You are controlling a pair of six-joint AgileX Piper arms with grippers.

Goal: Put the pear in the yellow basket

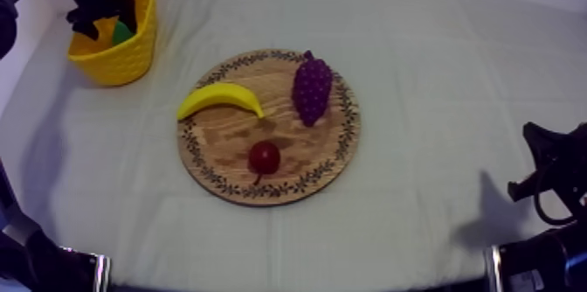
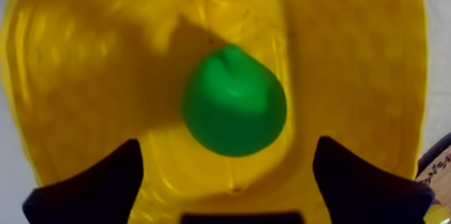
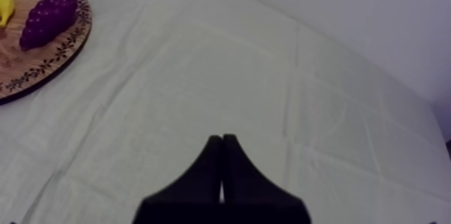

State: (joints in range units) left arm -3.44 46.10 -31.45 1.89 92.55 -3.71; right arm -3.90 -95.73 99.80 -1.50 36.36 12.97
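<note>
The green pear lies on the floor of the yellow basket, free of any grip. My left gripper hangs over it with its fingers wide apart, open. From above, the basket stands at the table's far left with the left gripper reaching into it and a bit of the pear showing. The round wooden board lies mid-table. My right gripper rests shut over bare cloth, low at the right side.
On the board lie a banana, a bunch of purple grapes and a small red fruit. In the right wrist view the grapes and board rim lie beyond the shut fingers.
</note>
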